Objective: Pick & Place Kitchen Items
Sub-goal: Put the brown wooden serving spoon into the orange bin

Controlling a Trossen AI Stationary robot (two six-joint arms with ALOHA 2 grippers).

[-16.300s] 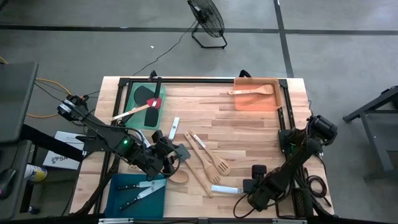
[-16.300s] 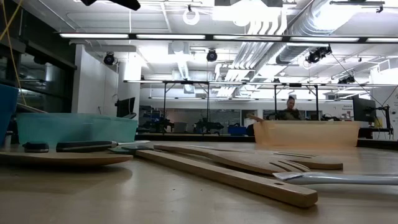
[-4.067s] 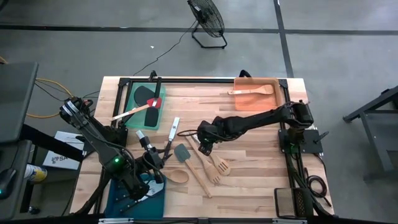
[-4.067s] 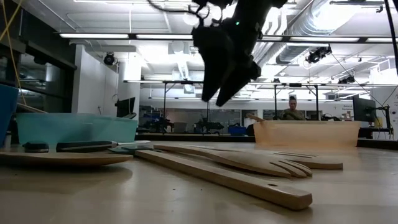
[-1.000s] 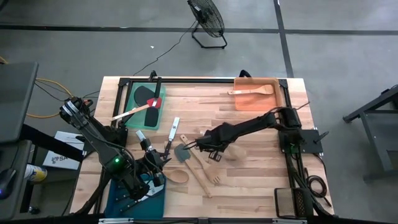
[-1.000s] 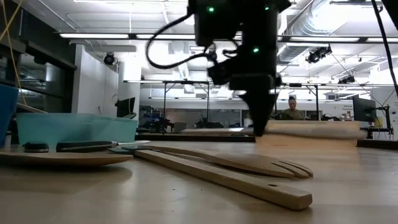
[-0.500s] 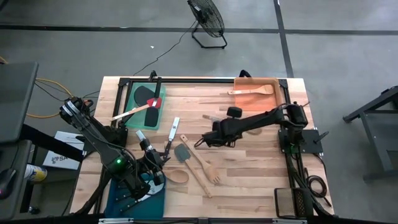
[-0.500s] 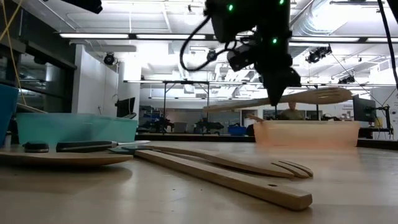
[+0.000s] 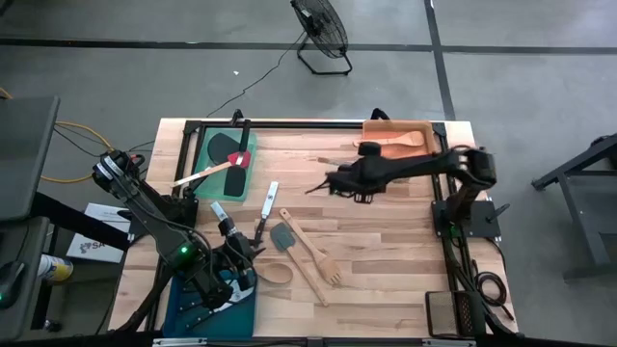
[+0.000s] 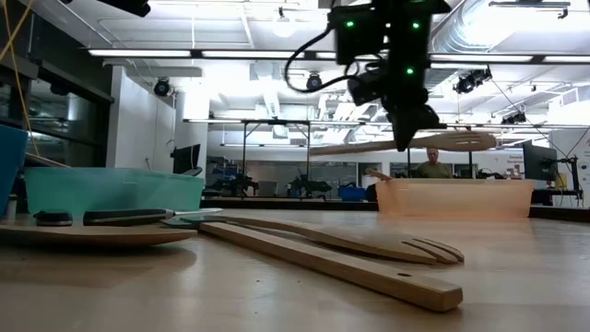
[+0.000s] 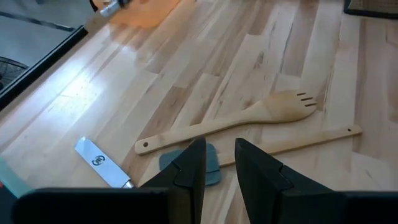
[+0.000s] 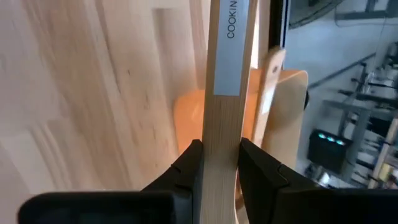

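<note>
Knives point(image 9: 214, 297) in near-left tray point(image 9: 181, 281), spatulas point(image 9: 234, 157) far-left.

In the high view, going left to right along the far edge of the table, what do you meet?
Green tray with spatulas in it, then the right gripper holding a wooden utensil in the air, then the orange tray with a wooden spoon in it.

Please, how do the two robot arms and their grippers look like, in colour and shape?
Both arms are dark, slim and jointed. The left arm shows a small green light; black cables loop beside the right arm, which carries green lights too. Each gripper ends in two flat black fingers.
</note>
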